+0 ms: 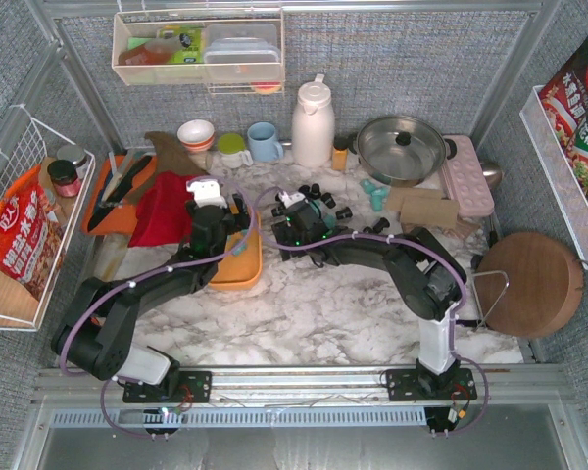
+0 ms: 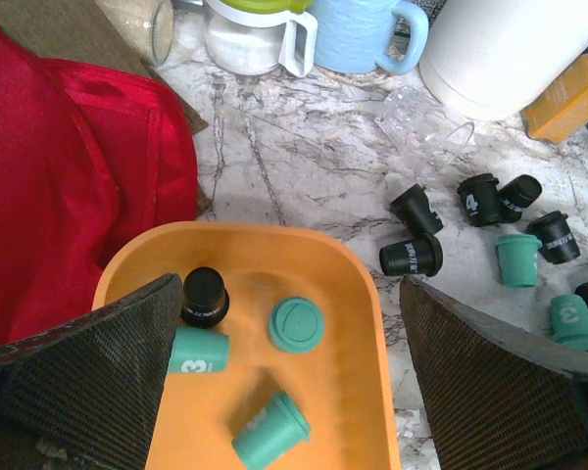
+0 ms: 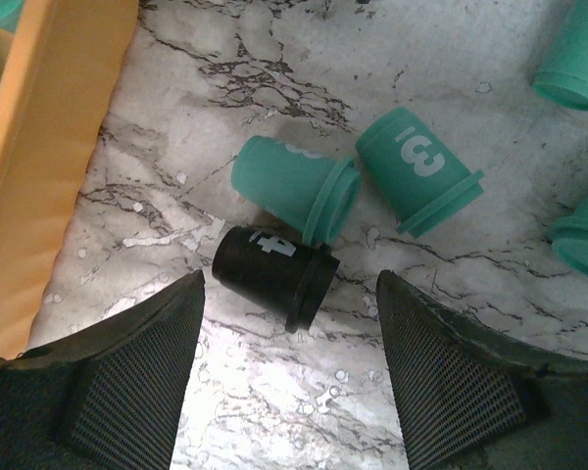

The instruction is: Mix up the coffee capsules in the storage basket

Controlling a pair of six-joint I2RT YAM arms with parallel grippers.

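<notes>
Four capsules (image 2: 296, 324) lie in the orange basket (image 2: 367, 323): one black, three teal. My left gripper (image 2: 289, 328) hangs over them, jaws wide apart, holding nothing. My right gripper (image 3: 289, 294), likewise wide and empty, hangs over a black capsule (image 3: 269, 272) lying on the marble table (image 3: 274, 88) beside the basket.

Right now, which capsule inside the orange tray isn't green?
The black capsule on the left side of the storage basket, right above the teal one marked 3. The other three visible inside are all teal.
</notes>
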